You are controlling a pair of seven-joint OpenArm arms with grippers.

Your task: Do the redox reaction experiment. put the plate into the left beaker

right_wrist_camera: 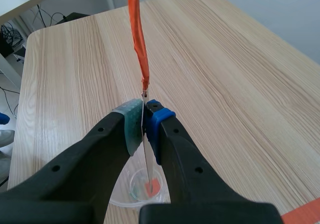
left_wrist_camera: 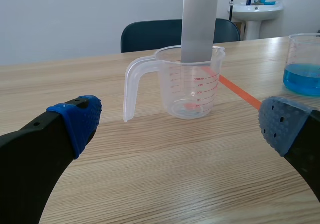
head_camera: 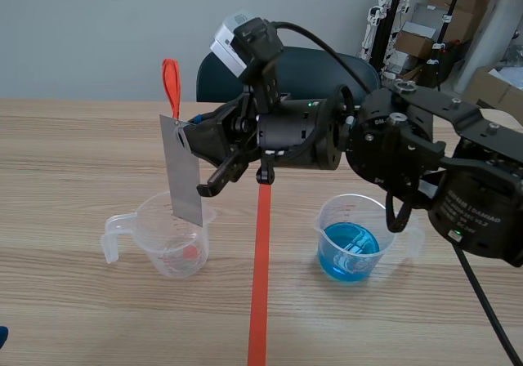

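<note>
The right gripper [right_wrist_camera: 144, 121], reaching in from three o'clock across the scene view, is clamping its dotted pads on the top edge of a thin, flat, grey metal plate [head_camera: 184, 170]. The plate is hanging upright below the fingers. A bright orange looped strap [head_camera: 171, 84], tied to the plate's top, is standing up toward twelve o'clock.

The plate's lower end is dipping into the mouth of a clear plastic measuring beaker with a handle and red markings [head_camera: 172, 235], standing at about eight o'clock on the table. The end appears just below the rim and not yet near the bottom.

The plate is looking stiff, light and smooth, so it is likely slippery. A firm pinch on the flat faces near the top, as here, seems the best hold. The light beaker could tip if nudged.

A second clear beaker holding blue liquid [head_camera: 351, 239] is sitting at four o'clock, beyond an orange-red tape line [head_camera: 261, 260]. The pale wood-grain table [head_camera: 82, 137] is looking matte. The left gripper [left_wrist_camera: 181, 123] is resting low with its fingers spread wide and holding nothing, facing the handled beaker.
</note>
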